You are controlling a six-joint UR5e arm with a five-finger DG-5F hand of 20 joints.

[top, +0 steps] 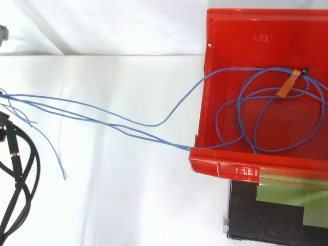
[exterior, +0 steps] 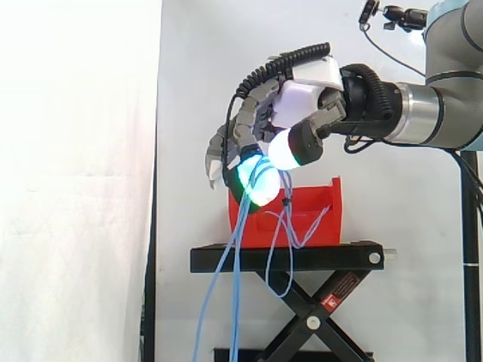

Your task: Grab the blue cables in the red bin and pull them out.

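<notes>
The blue cables [top: 154, 124] come closest to me. From above, several strands, too tangled for me to count, run lengthwise from the one red bin [top: 220, 166] on the right out to the left edge, with one loose end curling off near the left. A few loops lie inside the bin, bound by one strip of orange tape [top: 288, 84]. From the side, I see the hand [exterior: 302, 99] above the bin's left end, wrist level, fingers curled down and clamped on the cables, which hang straight down past the single black stand [exterior: 339, 258].
</notes>
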